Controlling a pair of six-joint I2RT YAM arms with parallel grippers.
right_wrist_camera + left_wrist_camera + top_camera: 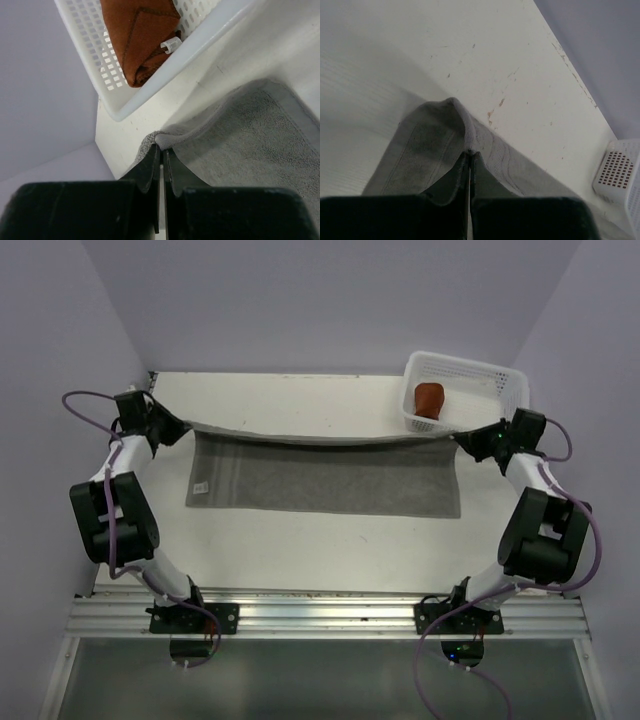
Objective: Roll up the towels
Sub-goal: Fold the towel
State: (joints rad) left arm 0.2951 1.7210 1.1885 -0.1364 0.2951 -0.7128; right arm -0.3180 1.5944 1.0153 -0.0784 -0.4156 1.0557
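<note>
My left claw (470,152) is pinched shut on the far-left corner of the grey towel (320,480), which lies spread mid-table. My right claw (161,147) pinches its far-right corner, beside the basket (470,365) holding the rolled brown towel (430,398). I judge the roll is just starting. Next, I bring both corners toward me evenly.

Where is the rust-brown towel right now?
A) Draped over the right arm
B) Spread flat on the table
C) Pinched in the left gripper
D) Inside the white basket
D: the rust-brown towel sits bundled inside the white basket at the table's far right corner, while the left gripper and right gripper each pinch a far corner of the grey towel.
</note>
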